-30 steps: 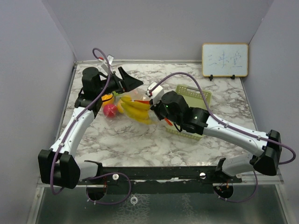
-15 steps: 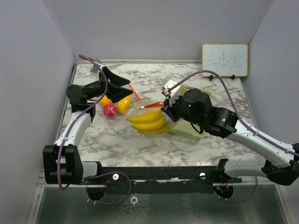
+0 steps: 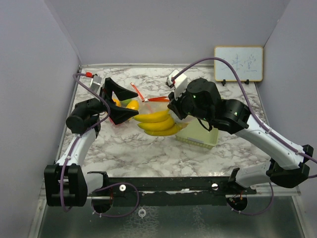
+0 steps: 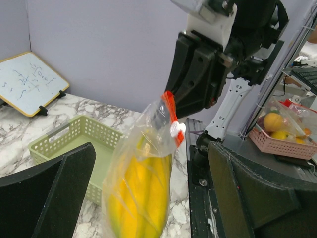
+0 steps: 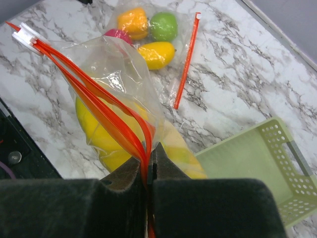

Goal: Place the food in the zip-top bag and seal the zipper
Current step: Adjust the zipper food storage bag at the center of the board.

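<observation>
The right gripper (image 5: 147,157) is clamped on the orange zipper strip (image 5: 106,116) of the bag (image 5: 119,74), holding it above the counter (image 3: 148,153) with the bananas (image 3: 158,123) inside. The left gripper (image 3: 130,103) gapes wide, with the bag beyond its fingertips. An orange (image 5: 132,22) and an apple (image 5: 163,26) lie in a separate bag on the counter.

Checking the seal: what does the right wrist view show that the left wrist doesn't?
Only right wrist: the small fruits on the marble, a red strip beside them. Only left wrist: the whiteboard and a pink basket in the background. Both: the right gripper, jaws shut on the red zipper of the banana bag, and the green tray.
</observation>
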